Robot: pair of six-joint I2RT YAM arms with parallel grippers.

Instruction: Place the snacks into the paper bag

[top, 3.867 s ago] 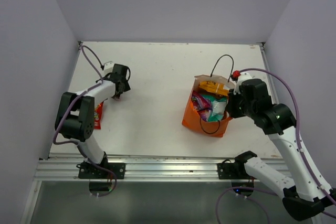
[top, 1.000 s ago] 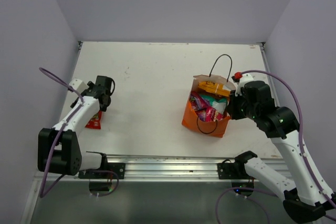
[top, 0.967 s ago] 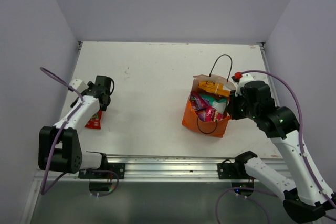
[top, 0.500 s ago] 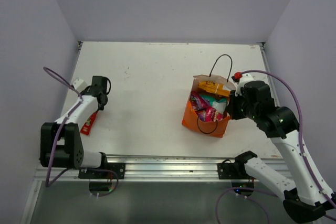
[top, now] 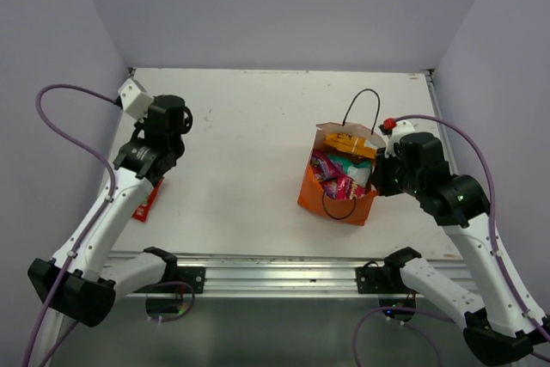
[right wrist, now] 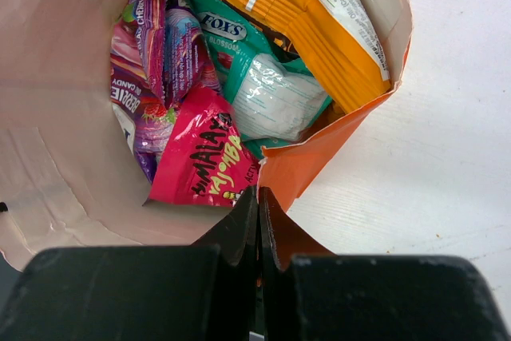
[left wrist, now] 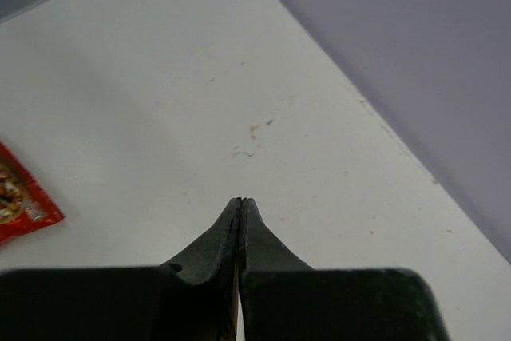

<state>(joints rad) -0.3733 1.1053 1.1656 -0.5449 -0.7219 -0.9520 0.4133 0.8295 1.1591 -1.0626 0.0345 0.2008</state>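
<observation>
- Left gripper: fingers pressed together, nothing between them, hanging above the table on the far-left side.
- Red packet: lying flat near-left, under the left arm and well apart from the paper bag. It only shows at the left edge of the left wrist view.
- Right gripper: closed, looks to be pinching the bag's right rim, mouth open.
- Already in the bag: pink packet, teal packet, orange-yellow packet, purple packet.
- Step in hand, as I judge it: fetch the red one, the last outside.
- To do it well: spread the fingers first, centre over the packet, come down straight and pinch a crimped edge, since flat foil slips.
- Release over the open mouth, not the rim.
</observation>
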